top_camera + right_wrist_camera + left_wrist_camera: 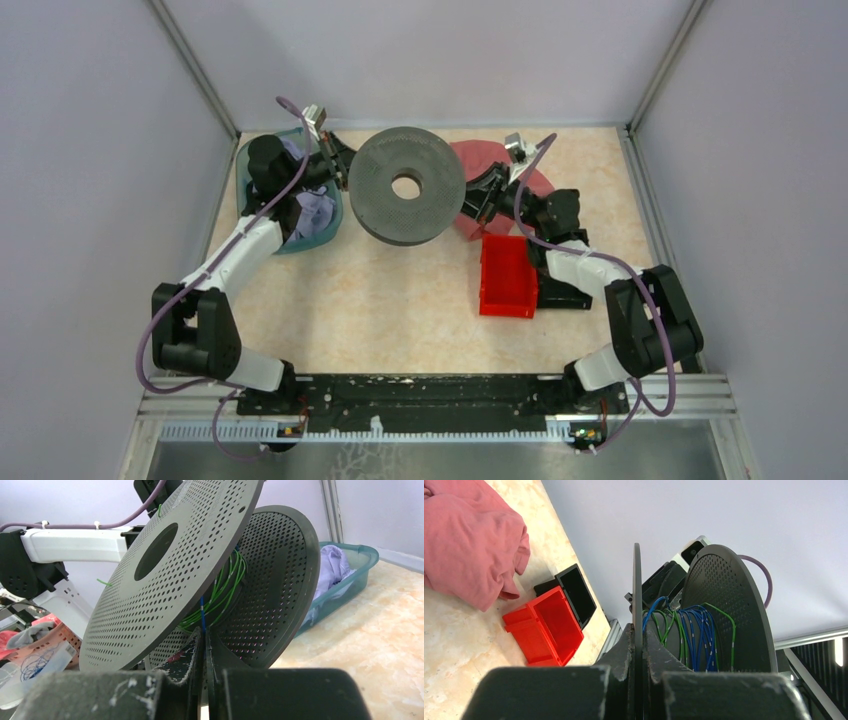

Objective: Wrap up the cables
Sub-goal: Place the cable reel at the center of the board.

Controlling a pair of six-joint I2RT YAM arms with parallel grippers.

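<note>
The left gripper [638, 645] is clamped shut on one disc rim of the spool [724, 605], while the cables [696, 630], green and blue, lie wound between its discs straight ahead of the right gripper [204, 640], closed seemingly on a blue strand.

Table [400, 300]: red bin [506, 277], teal basin [318, 240]

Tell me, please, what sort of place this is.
Probably a robotics laboratory test cell. A beige stone-patterned table is boxed in by plain pale walls, two white-and-black robot arms are bolted to a black rail at its near edge, and a perforated dark grey round spool is held up between them.
</note>
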